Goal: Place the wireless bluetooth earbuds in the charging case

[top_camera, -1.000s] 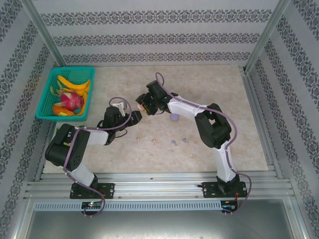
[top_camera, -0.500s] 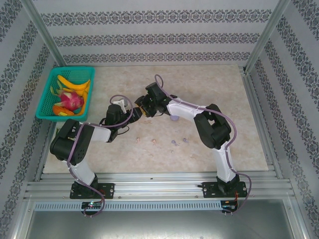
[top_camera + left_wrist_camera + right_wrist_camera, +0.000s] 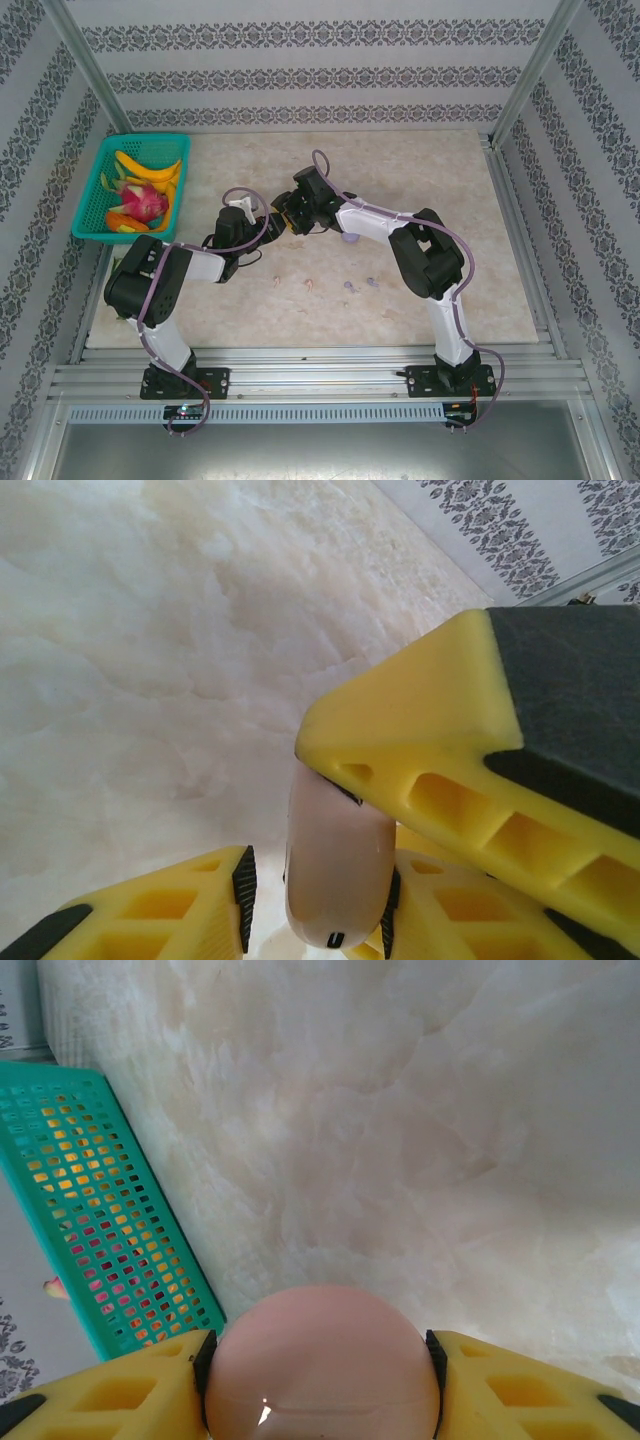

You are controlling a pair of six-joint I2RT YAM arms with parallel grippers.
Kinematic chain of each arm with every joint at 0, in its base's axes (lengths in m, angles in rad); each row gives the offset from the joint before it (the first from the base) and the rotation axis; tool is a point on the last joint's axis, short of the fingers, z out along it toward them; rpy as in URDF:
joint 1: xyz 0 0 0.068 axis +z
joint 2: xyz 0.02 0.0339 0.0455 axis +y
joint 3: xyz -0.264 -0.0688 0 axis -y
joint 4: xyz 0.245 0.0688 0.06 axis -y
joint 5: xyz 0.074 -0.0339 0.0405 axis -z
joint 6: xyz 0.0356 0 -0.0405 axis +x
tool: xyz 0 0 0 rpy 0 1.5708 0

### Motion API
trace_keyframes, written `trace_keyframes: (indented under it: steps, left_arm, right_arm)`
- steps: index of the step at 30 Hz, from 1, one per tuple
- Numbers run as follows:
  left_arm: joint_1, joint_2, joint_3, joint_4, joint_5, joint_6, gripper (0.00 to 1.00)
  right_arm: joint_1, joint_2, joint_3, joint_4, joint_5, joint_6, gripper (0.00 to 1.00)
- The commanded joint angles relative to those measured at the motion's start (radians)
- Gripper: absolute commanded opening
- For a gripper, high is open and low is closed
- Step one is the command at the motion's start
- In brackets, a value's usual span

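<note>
The right gripper [image 3: 320, 1365] held the pink charging case [image 3: 322, 1345] firmly. Both of its black pads pressed on the round sides of the case, so the jaws stood about half open, as wide as the case. In the left wrist view the left gripper [image 3: 315, 905] had its 2 fingers around the same case [image 3: 335, 870]. The jaws were narrow: the pad on the right of that view touched the case, and a thin gap showed between the case and the other pad. A yellow finger [image 3: 420, 750] of the right gripper lay across the top of the case.

From above, the 2 grippers [image 3: 268, 228] [image 3: 285, 218] met nose to nose over the middle of the table [image 3: 450, 180], with the case between them.

The earbuds [image 3: 310, 284] lay loose on the table, nearer to the arm bases and well apart from both jaws: 2 pale pink pieces and 2 light purple ones. A purple disc [image 3: 350, 238] lay beside the right arm. A green basket [image 3: 95, 205] of fruit stood at the far left.
</note>
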Motion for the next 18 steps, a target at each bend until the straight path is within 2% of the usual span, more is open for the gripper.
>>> trace_keyframes:
  steps: [1, 14, 18]
  left_arm:
    - [-0.008, 0.022, 0.029, 0.045, -0.017, -0.013, 0.38]
    - [-0.009, 0.031, 0.043, 0.032, -0.008, -0.012, 0.2]
    - [-0.008, 0.026, 0.04, 0.019, 0.005, -0.007, 0.15]
  right_arm:
    - [0.017, -0.044, -0.016, 0.007, -0.021, 0.009, 0.52]
    - [0.013, -0.047, -0.026, 0.023, -0.024, 0.013, 0.53]
    - [0.004, -0.054, -0.028, 0.031, -0.029, 0.009, 0.62]
